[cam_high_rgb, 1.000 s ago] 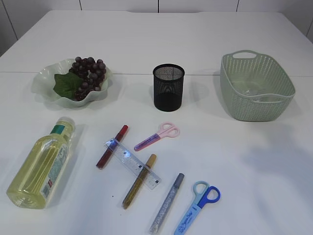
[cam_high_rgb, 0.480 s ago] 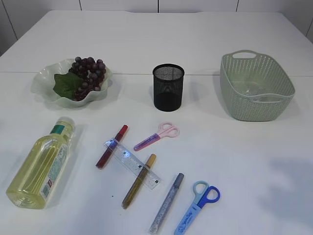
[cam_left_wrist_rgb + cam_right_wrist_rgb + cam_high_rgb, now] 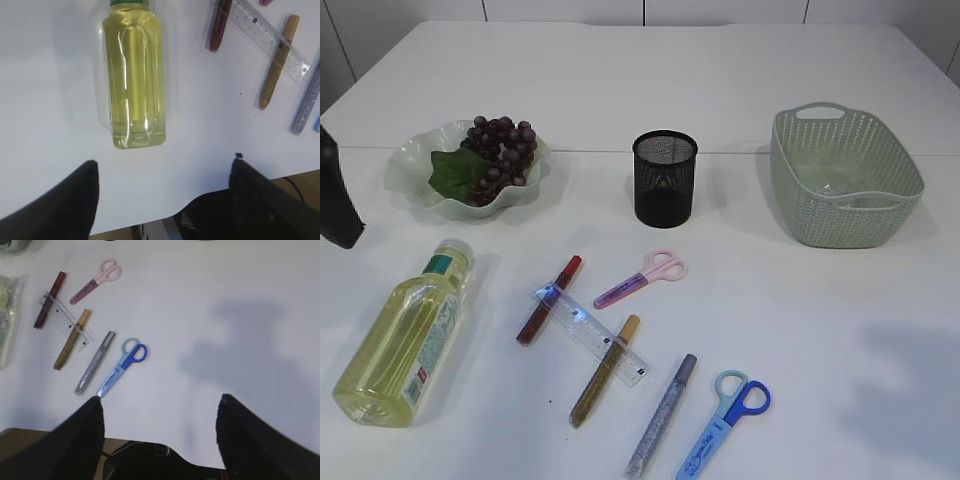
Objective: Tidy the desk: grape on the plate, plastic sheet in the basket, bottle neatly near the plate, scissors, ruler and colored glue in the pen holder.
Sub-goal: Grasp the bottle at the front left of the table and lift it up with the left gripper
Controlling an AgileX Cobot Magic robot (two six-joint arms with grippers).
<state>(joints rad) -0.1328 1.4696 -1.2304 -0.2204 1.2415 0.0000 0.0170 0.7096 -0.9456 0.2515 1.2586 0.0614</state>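
Left gripper [image 3: 162, 192] newly at table's left edge (fingers wide); bottle [image 3: 405, 335] flat, cap away from camera.

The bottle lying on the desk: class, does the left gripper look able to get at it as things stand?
Probably yes. The left gripper is open above the bottle, which lies alone on bare table, with the red glue stick well aside.
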